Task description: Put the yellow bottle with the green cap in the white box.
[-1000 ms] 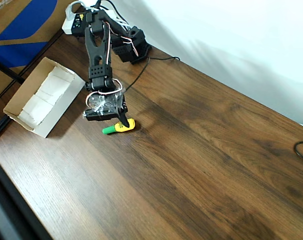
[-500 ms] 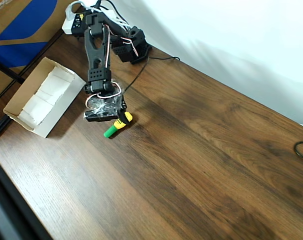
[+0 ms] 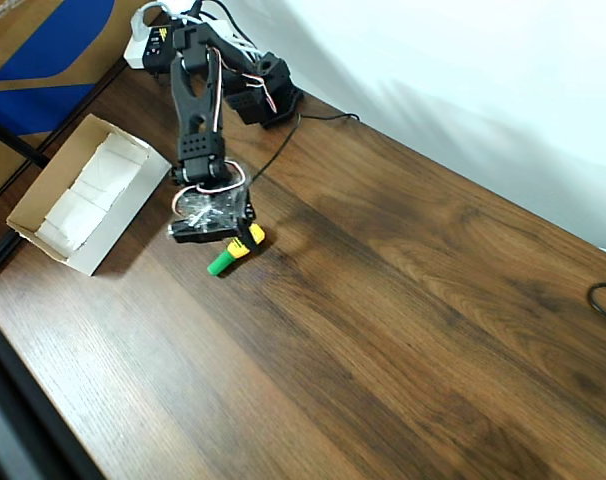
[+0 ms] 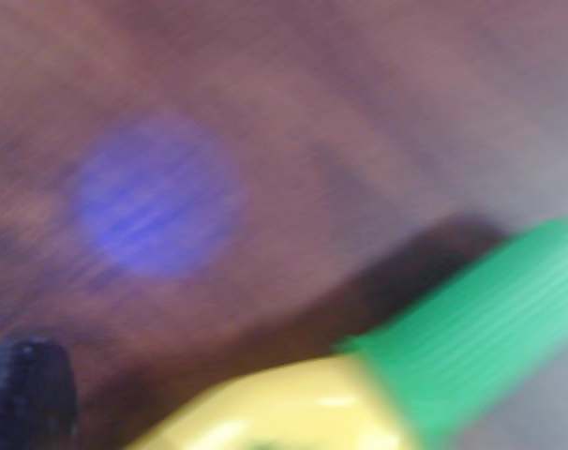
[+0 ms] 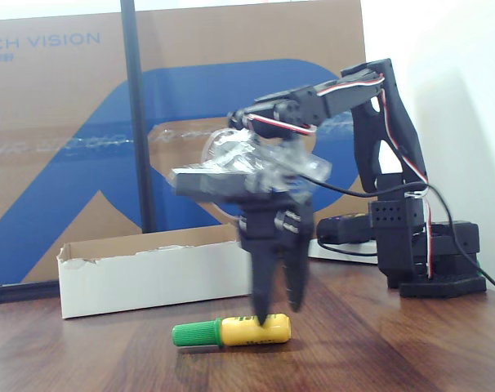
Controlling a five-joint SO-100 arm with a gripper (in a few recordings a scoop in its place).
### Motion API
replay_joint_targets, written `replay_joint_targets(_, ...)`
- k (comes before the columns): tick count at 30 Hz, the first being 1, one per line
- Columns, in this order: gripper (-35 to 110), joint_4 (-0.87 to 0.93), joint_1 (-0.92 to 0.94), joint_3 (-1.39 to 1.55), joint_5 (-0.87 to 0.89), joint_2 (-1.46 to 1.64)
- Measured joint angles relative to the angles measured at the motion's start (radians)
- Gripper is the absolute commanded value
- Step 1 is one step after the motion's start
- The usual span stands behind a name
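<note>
While the wooden table (image 3: 403, 330) carries everything, the white box (image 3: 83, 195) is the landmark, sitting open-topped at the table's edge with white folded padding inside. Right of that box in the overhead view, the black arm (image 3: 198, 110) reaches down, its gripper (image 5: 274, 314) down at the yellow bottle with the green cap (image 5: 231, 331). That bottle lies on its side on the table, well apart from the box, cap pointing toward the box's side in the fixed view.
</note>
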Motion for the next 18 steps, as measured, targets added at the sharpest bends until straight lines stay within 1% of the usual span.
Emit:
replay_joint_targets(2, 26, 0.008, 0.018, 0.000, 0.003, 0.028)
replay_joint_targets(4, 21, 0.012, 0.046, 0.000, 0.018, 0.066)
replay_joint_targets(6, 12, 0.014, 0.078, 0.000, 0.032, 0.106)
replay_joint_targets(8, 0, 0.014, 0.103, 0.000, 0.035, 0.143)
replay_joint_targets(14, 0, -0.009, 0.164, 0.026, 0.040, 0.163)
replay_joint_targets(18, 0, -0.048, 0.160, 0.075, 0.041, 0.149)
